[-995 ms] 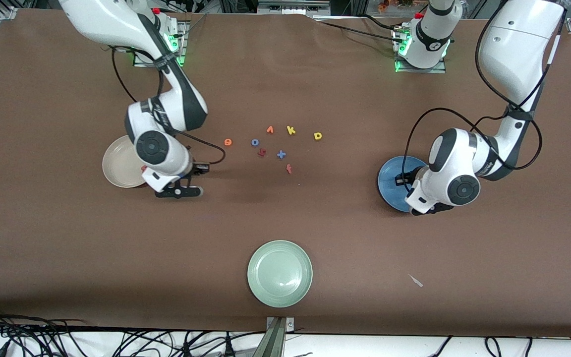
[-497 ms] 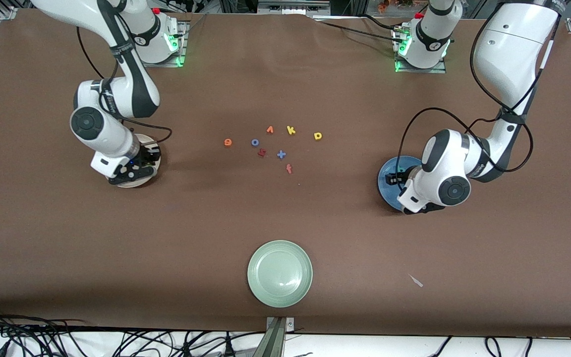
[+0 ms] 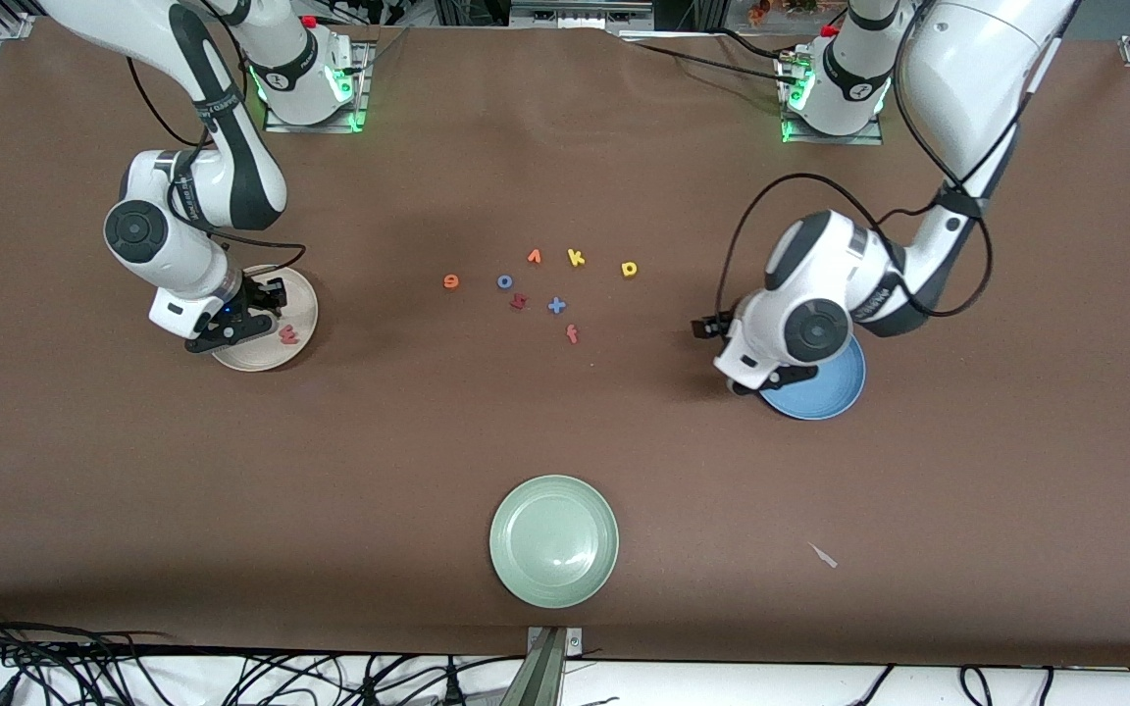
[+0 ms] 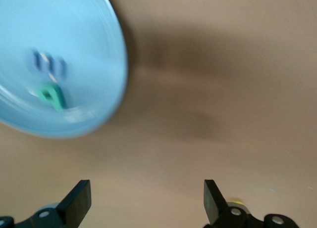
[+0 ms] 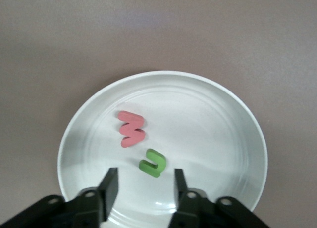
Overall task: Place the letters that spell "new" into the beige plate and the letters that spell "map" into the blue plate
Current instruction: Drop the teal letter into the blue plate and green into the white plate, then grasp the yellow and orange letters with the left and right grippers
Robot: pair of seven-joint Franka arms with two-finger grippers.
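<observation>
Two letters [image 5: 132, 129] lie flat.

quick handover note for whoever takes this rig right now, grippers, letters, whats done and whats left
Right gripper: open, empty, over the beige plate.
Left gripper: open, empty, over the table beside the blue plate.
Done: pinkish-red w and green n lie in the beige plate; blue m and teal letter lie in the blue plate.
Left: orange e to beige, yellow looped letter to blue; both sit mid-table.
</observation>
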